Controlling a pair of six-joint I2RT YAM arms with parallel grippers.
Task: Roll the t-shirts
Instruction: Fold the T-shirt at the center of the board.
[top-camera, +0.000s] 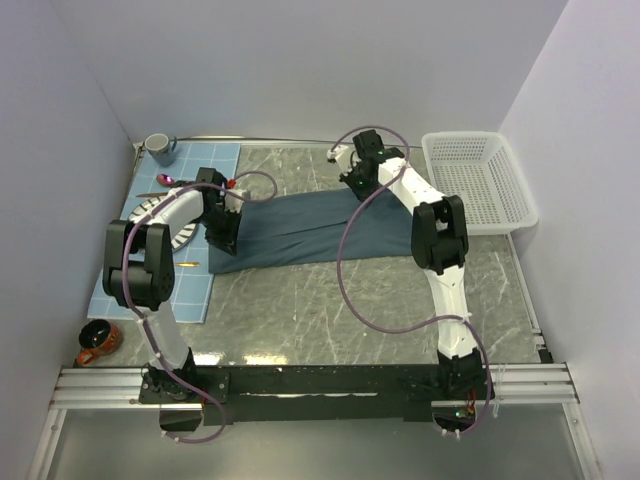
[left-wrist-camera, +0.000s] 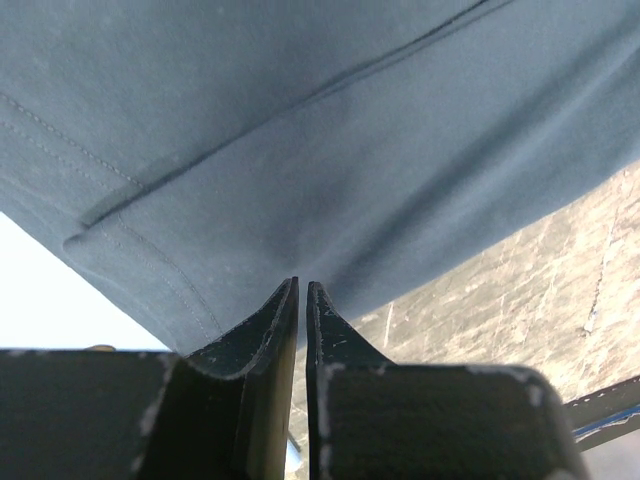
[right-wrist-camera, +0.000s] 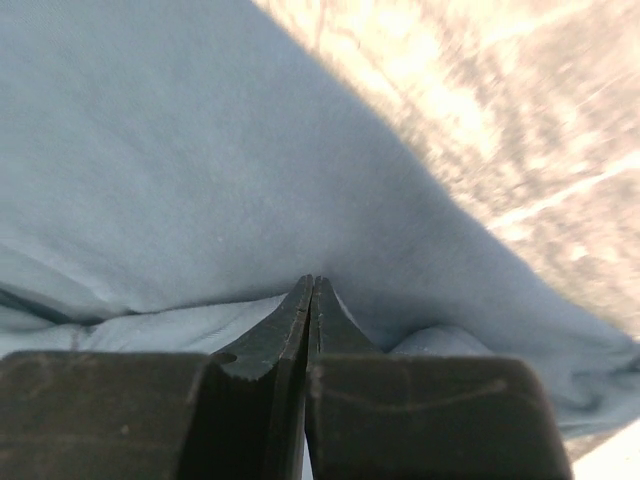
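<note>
**Both claws shut, ready to roll**

The t-shirt (top-camera: 300, 228) lies as a folded band across the desk's (top-camera: 330, 310) far middle. The left claw (top-camera: 222, 240) is just over its left end and the right claw (top-camera: 356, 190) at its far edge, right of the middle. Both sets of jaws are nearly together over cloth, probably so the roll starts evenly.

my left gripper (left-wrist-camera: 302, 288) has its two dark fingers (left-wrist-camera: 268, 335) drawn almost together, only a thin slit between them, the tips over a flat stretch of the slate-blue t-shirt (left-wrist-camera: 300, 120). stitched hem lines cross the cloth. the grey marbled table (left-wrist-camera: 520, 290) shows at right.
</note>
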